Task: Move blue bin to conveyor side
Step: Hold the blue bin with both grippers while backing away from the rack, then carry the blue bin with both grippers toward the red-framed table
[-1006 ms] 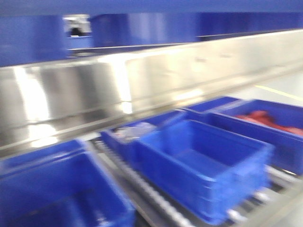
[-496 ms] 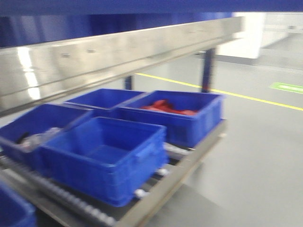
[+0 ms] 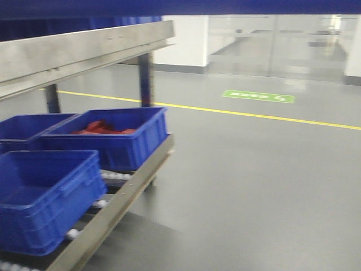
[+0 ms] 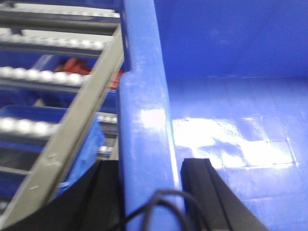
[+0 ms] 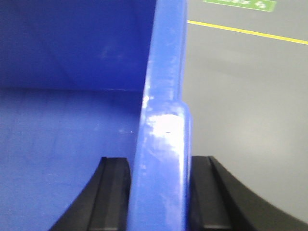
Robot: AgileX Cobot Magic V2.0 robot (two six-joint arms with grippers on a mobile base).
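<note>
Blue plastic, glossy and stiff: the blue bin (image 5: 67, 125) looks empty, so probably light, though slick under a pinch. Its thick rolled rim is the natural hold. The left gripper (image 4: 151, 166) and right gripper (image 5: 161, 161) each have jaws closed narrowly over opposite walls, holding the bin between them. In the front view a roller rack (image 3: 113, 209) crowds the lower left, and open floor (image 3: 254, 180) spreads right. No conveyor belt shows.

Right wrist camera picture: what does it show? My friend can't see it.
The right gripper clamps the thick rim of the blue bin, with one black finger inside the wall and one outside. To the right of the bin is grey floor with a yellow line and a green marking.
</note>
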